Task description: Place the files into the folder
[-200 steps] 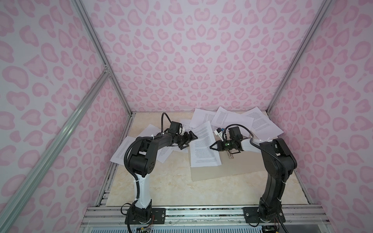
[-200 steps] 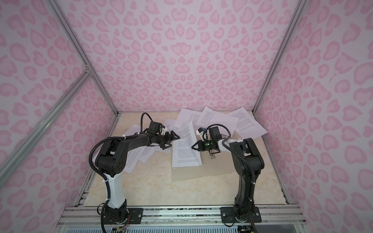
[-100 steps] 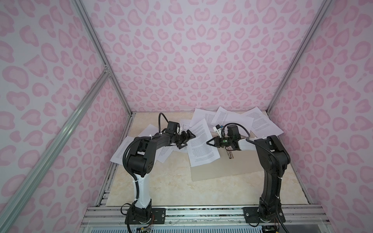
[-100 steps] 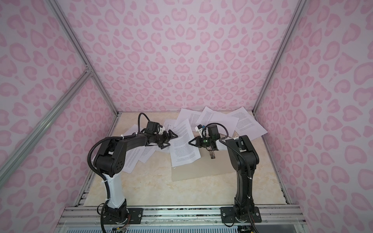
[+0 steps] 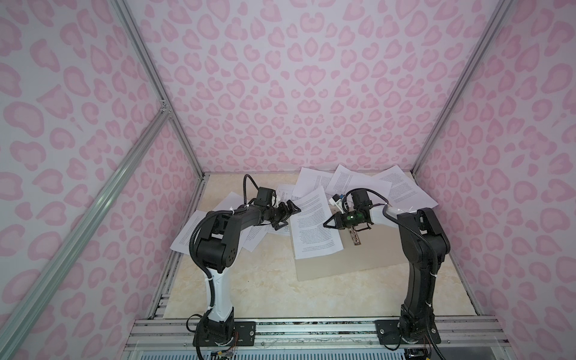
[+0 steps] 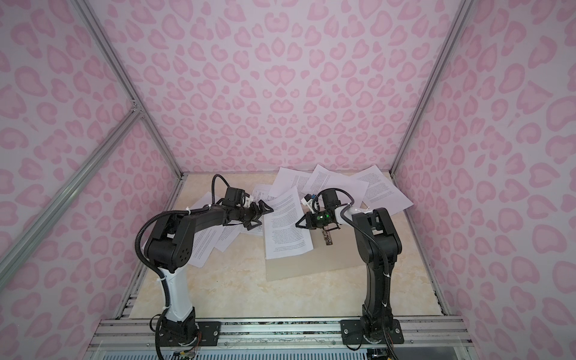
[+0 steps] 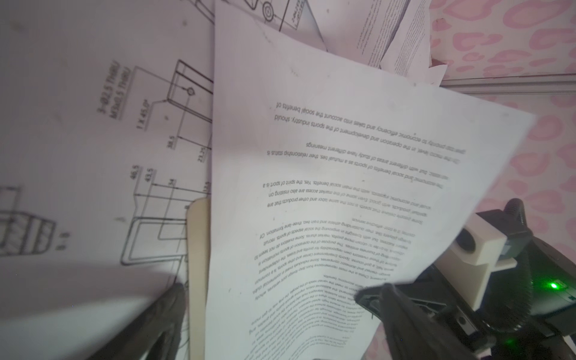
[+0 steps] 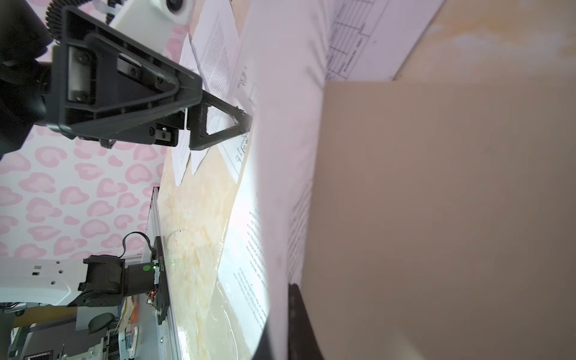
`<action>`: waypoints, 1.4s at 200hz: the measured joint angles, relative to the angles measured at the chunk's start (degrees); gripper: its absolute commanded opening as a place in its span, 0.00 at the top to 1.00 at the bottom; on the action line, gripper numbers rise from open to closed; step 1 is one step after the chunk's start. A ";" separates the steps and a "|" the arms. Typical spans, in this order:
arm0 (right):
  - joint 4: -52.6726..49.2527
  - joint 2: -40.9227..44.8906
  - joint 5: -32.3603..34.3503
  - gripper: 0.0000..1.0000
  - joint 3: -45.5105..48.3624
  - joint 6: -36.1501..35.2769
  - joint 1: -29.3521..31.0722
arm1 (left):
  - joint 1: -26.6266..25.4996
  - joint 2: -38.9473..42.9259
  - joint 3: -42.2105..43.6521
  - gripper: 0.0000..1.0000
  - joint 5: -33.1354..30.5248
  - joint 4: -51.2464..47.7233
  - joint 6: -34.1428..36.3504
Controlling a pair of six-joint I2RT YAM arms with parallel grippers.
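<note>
A printed sheet (image 5: pixel 314 227) (image 6: pixel 285 227), one of the files, lies partly on the flat grey-beige folder (image 5: pixel 358 258) (image 6: pixel 311 265). My right gripper (image 5: pixel 326 225) (image 6: pixel 297 225) is shut on that sheet's right edge, which curls up between its jaws (image 8: pixel 280 339) over the folder (image 8: pixel 436 218). At the sheet's far-left corner my left gripper (image 5: pixel 288 218) (image 6: pixel 261 218) (image 7: pixel 280 321) stands open, holding nothing. The sheet (image 7: pixel 343 187) overlaps a drawing sheet (image 7: pixel 93 124). More files (image 5: pixel 358 187) lie at the back.
Further sheets (image 5: pixel 202 230) are spread under the left arm near the left wall. The folder's metal clip (image 5: pixel 354 240) lies just below the right gripper. Pink patterned walls close the table on three sides; the marble tabletop (image 5: pixel 265 296) stretches toward the front rail.
The right gripper swayed a little left and back, still shut on the sheet's edge, and the sheet shifted slightly with it. The left gripper edged a little to the left and stays open.
</note>
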State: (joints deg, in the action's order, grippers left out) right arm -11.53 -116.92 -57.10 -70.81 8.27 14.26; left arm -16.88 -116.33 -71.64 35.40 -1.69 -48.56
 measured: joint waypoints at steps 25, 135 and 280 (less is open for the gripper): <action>-3.04 1.07 1.62 1.00 -0.28 -2.49 -0.37 | 0.02 -0.20 -0.11 0.02 0.42 0.07 0.00; -1.79 3.45 4.55 1.00 -0.48 -2.03 -2.25 | 0.00 -0.96 -0.85 0.02 1.38 0.28 -0.24; -15.37 1.22 -2.43 1.00 -5.03 -10.19 1.16 | -0.24 -0.66 -0.94 0.01 1.70 0.31 -1.09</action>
State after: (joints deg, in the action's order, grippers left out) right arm -26.89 -115.70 -59.53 -75.83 -1.91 15.42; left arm -17.12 -116.99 -72.58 37.10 -1.39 -49.65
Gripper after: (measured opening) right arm 0.048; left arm 0.981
